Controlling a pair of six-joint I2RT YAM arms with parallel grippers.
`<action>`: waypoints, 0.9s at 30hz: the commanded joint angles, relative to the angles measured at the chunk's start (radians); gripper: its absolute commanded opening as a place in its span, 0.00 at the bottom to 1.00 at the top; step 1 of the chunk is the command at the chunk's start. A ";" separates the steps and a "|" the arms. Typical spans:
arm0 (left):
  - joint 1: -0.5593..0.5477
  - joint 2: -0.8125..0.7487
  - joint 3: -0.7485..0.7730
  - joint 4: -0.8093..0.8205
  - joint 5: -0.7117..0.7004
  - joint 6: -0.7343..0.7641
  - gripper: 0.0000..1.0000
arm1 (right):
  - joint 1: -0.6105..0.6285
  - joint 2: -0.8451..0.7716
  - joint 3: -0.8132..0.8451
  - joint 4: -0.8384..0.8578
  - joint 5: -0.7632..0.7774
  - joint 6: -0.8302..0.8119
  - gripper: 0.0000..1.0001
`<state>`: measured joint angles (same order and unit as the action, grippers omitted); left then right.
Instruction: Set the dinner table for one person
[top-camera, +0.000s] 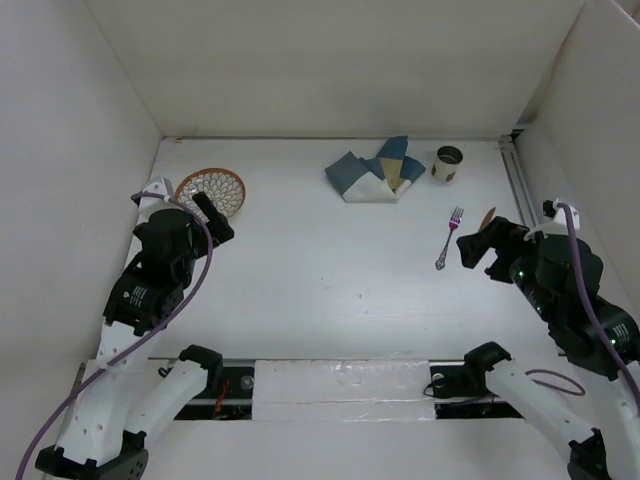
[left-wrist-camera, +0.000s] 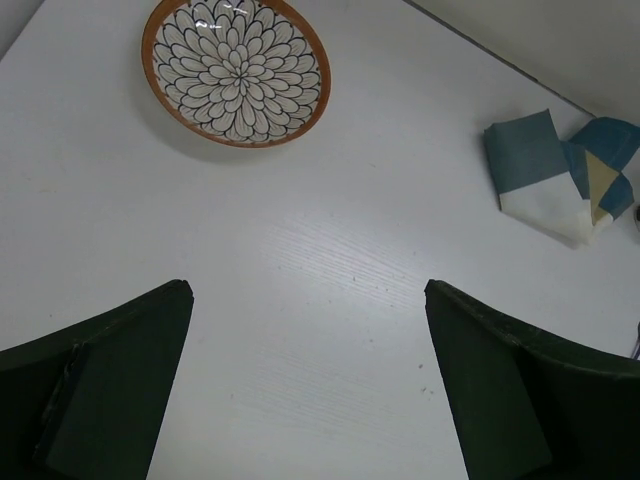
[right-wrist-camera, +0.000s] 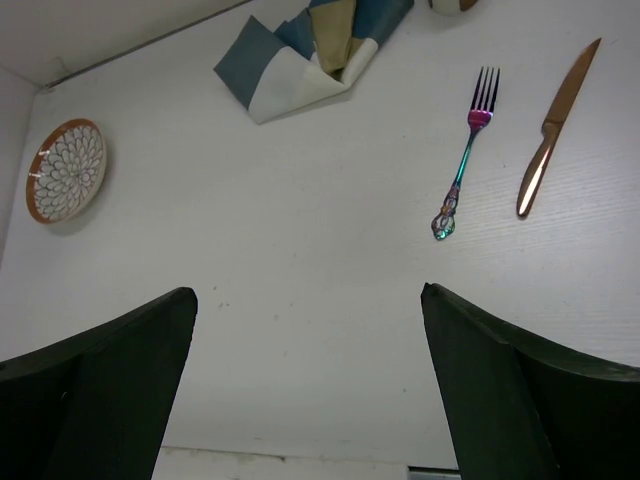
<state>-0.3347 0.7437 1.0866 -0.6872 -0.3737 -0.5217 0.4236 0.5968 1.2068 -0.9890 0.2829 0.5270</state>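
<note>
On the white dinner table (top-camera: 320, 290), an orange-rimmed patterned plate (top-camera: 212, 192) lies at the far left, also in the left wrist view (left-wrist-camera: 237, 68). A crumpled blue-and-tan placemat (top-camera: 376, 170) lies at the back, next to a cup (top-camera: 448, 163). An iridescent fork (top-camera: 448, 237) lies right of centre, and a copper knife (right-wrist-camera: 553, 130) lies right of it. My left gripper (top-camera: 222, 222) is open and empty just near the plate. My right gripper (top-camera: 475, 247) is open and empty, right of the fork, over the knife.
White panels wall the table on three sides. A metal rail (top-camera: 517, 190) runs along the right wall. A white strip (top-camera: 340, 385) and the arm bases sit at the near edge.
</note>
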 joint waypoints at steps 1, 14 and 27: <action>-0.006 0.002 -0.005 0.057 0.001 -0.004 1.00 | -0.005 0.021 -0.001 0.062 0.022 -0.013 1.00; 0.020 0.071 -0.122 0.206 0.139 0.041 1.00 | -0.005 0.308 -0.142 0.579 -0.302 -0.042 1.00; 0.036 0.121 -0.143 0.229 0.183 0.061 1.00 | -0.141 1.388 0.569 0.641 -0.606 -0.355 1.00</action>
<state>-0.3054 0.8478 0.9463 -0.5011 -0.2184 -0.4866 0.3149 1.8954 1.6146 -0.4152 -0.2104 0.2733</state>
